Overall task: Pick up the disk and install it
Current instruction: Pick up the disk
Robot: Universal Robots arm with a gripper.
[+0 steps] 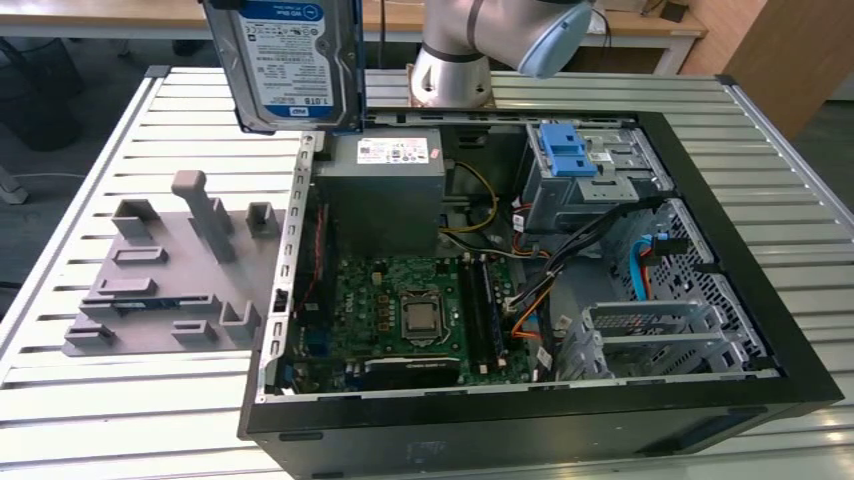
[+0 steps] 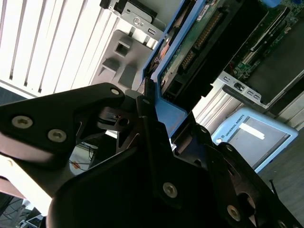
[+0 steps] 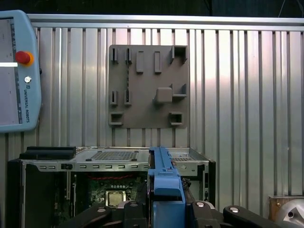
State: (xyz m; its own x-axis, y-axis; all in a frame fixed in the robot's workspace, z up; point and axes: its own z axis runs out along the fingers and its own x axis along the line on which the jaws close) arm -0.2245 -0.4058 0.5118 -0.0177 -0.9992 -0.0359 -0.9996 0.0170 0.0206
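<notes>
The disk (image 1: 284,60), silver with a white-and-blue label in a blue carrier, hangs upright in the air above the back left corner of the open computer case (image 1: 747,250) in the exterior view. In the second wrist view my gripper (image 2: 152,102) is shut on the disk's blue carrier edge, and the disk's green circuit-board side (image 2: 199,42) shows beyond the black fingers (image 2: 95,102). In the first wrist view the blue carrier (image 3: 164,183) stands edge-on between the fingers (image 3: 128,211), above the case.
Inside the case are a grey power-supply box (image 1: 387,190), a motherboard (image 1: 414,310) and a grey drive cage with blue latches (image 1: 574,160). A grey fixture plate (image 1: 167,270) lies on the slatted table at the exterior view's left. A teach pendant (image 3: 16,71) lies beside the case.
</notes>
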